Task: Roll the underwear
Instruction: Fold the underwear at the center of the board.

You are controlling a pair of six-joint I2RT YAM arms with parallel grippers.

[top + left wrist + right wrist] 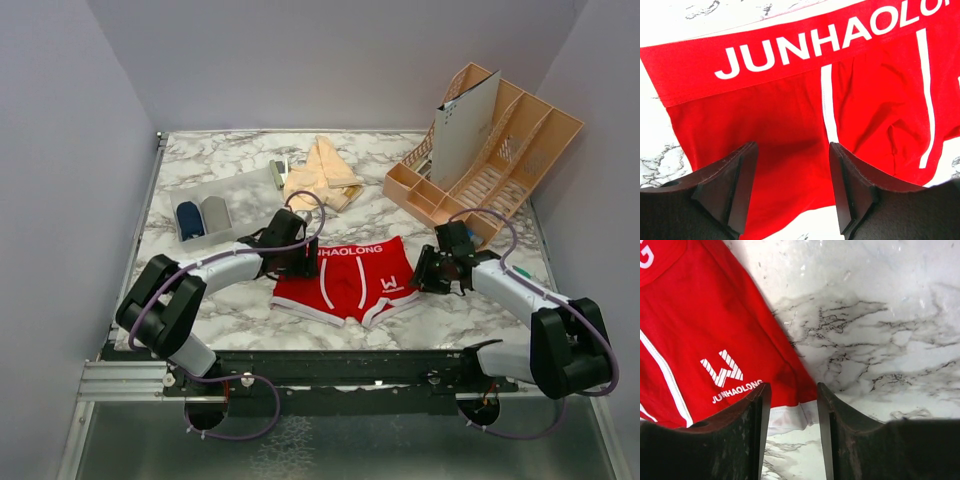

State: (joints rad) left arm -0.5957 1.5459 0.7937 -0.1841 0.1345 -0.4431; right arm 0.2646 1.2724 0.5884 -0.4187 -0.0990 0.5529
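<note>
The red underwear (pixel 345 285) lies spread flat near the front middle of the table (pixel 225 312), waistband toward the back, lettering up. The left end effector (pixel 298 258) sits over its left waistband corner, fingers apart with red cloth showing between them. The right end effector (pixel 432 270) is at the garment's right leg hem, fingers also apart. Peach underwear (pixel 322 175) lies heaped further back. The table is white-grey marble, enclosed by plain grey walls (pixel 60 150).
</note>
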